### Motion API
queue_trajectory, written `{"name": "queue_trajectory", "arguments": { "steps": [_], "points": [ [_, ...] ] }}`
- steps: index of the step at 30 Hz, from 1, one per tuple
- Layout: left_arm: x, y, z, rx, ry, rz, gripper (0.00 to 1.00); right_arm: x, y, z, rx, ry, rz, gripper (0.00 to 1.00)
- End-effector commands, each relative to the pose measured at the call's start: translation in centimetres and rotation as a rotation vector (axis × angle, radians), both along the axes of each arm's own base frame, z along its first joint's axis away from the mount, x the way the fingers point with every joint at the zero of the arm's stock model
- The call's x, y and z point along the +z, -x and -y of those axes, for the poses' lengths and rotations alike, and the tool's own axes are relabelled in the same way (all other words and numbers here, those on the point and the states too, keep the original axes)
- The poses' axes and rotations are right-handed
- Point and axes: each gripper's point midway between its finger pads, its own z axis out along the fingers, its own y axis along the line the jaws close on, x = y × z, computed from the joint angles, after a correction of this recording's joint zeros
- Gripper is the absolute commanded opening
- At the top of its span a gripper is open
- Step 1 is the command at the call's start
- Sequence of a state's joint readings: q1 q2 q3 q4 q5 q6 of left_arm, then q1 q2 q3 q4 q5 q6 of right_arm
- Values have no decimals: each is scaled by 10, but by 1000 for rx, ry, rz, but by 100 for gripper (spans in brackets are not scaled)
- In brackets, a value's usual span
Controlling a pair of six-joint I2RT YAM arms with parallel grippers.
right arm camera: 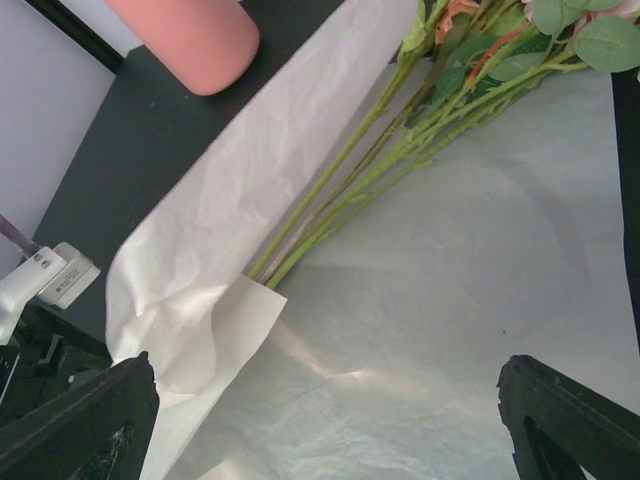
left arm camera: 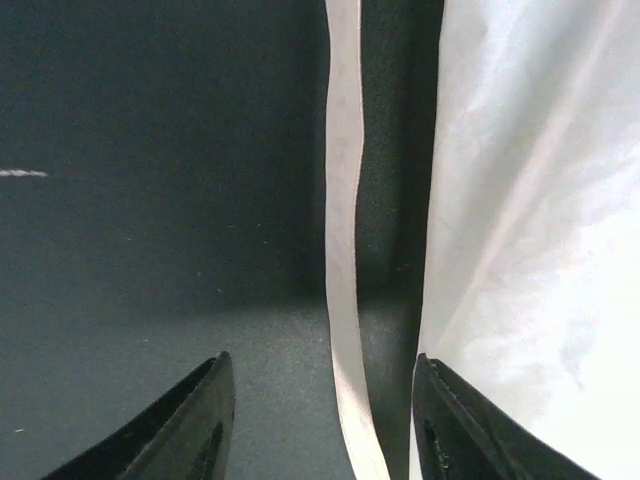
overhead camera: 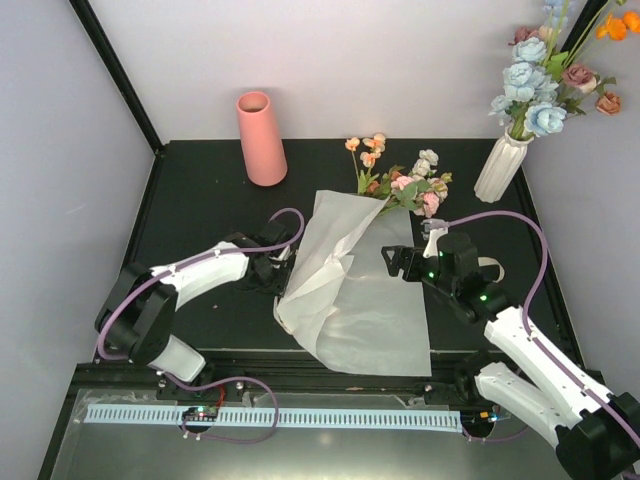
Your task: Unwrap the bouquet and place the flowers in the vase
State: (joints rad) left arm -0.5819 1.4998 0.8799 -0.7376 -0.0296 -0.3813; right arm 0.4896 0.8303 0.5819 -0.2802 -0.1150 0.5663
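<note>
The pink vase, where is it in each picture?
Top external: the vase stands at the upper left.
Left wrist: not in it.
Right wrist: the vase is at the top left, partly cut off.
Shared landmark: the wrapping paper shows in all three.

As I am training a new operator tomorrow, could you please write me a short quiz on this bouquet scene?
1. True or false: the pink vase lies on its side.
2. Name the thin thing running between the left gripper's fingers.
3. The flowers' stems rest: A) on the opened paper; B) inside the vase; C) in the left gripper.
Key: 1 false, it stands upright. 2 a cream ribbon, it seems. 3 A.
</note>
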Motion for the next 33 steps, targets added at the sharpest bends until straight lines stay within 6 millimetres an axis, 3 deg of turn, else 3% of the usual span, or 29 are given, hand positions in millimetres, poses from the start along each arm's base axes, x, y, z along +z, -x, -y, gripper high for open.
{"name": "queue_trajectory", "arguments": {
  "steps": [1,4,10,12,20,25,30,33],
  "points": [
    [-17,2,5,21,14,-41,45,-8,-3,3,-12,41,8,94],
    [-21,-2,5,18,6,-41,39,-9,-5,4,-14,51,10,94],
    [-17,-13,-2,27,-52,2,2,-11,-6,10,-35,82,15,94],
    [-5,-20,-9,44,-91,46,2,-12,-6,12,-41,93,16,94],
    [91,-66,-51,163,-313,331,2,-15,-6,14,-48,111,18,94],
    [139,-91,-91,266,-592,445,2,-14,-8,10,-28,112,17,94],
    [171,-113,-114,351,-756,512,2,-15,-9,11,-14,146,12,94],
    [181,-125,-119,368,-771,547,10,-14,-9,11,-11,155,10,94]
  ]
}}
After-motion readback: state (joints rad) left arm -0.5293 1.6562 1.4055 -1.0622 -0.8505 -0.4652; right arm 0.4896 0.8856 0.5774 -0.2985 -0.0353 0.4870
